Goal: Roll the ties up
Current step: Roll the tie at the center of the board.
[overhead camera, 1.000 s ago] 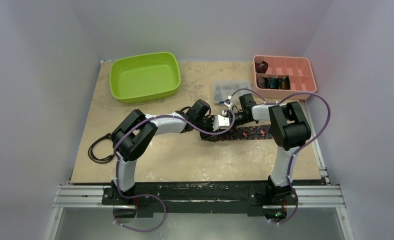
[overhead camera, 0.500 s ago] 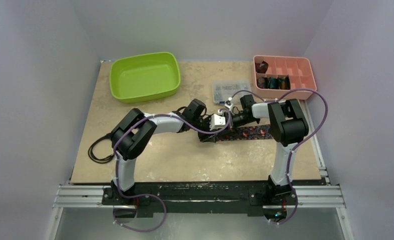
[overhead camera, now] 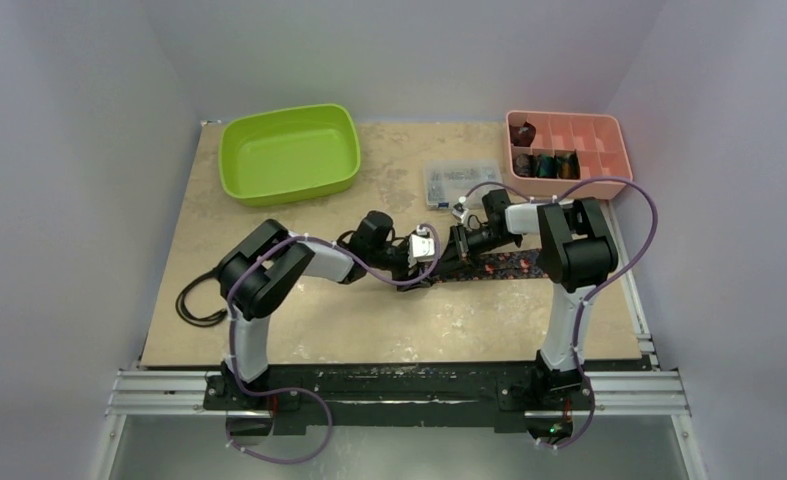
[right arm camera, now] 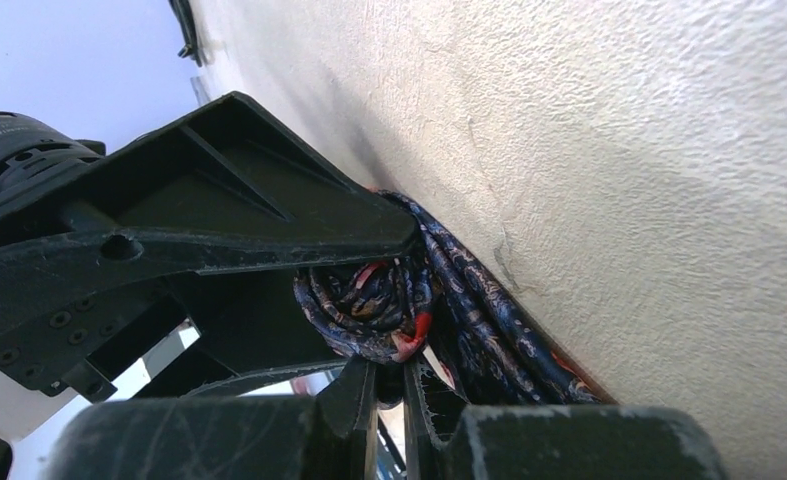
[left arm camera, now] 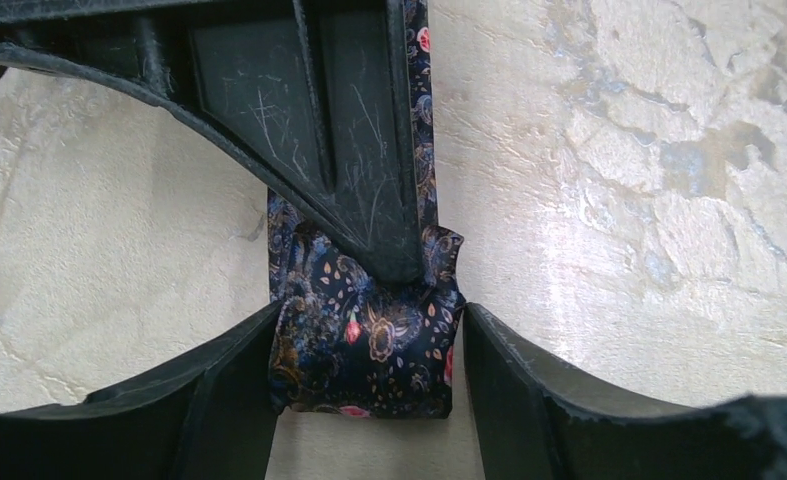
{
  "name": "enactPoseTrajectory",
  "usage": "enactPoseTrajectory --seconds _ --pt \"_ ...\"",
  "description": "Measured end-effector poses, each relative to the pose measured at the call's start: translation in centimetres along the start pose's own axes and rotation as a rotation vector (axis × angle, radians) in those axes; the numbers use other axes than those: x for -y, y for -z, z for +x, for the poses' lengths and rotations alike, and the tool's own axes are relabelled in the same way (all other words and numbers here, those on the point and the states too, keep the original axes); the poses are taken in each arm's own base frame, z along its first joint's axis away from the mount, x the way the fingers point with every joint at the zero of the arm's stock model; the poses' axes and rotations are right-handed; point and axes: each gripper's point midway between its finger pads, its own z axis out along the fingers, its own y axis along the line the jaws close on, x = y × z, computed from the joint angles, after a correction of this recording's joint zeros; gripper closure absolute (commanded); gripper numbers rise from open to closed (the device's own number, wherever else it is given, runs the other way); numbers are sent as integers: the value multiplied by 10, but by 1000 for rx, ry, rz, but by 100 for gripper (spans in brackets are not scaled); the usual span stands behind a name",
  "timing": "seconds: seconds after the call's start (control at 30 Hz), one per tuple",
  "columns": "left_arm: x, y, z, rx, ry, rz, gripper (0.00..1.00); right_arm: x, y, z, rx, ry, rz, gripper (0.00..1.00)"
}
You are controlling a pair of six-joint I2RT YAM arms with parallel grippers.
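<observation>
Necktie of dark floral fabric, partly coiled: right gripper clamped on the coil, left gripper spread around it (best rolled tight, edges kept aligned).

The tie, dark with pink-red flowers and paisley, is rolled into a small coil at 1 end; its remaining length lies flat on the table. Other rolled ties sit in the pink tray.
</observation>
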Motion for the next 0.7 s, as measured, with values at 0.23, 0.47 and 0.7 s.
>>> enactPoseTrajectory --seconds 0.23,0.47,0.7 --pt "3 -6 -3 73 2 11 32 4 2 -2 -19 -38 46 100" --pt "2 -9 -5 88 -20 8 28 7 3 -1 -40 -70 73 100" --pt "2 -15 -9 64 -77 15 62 13 5 2 -57 -71 112 100"
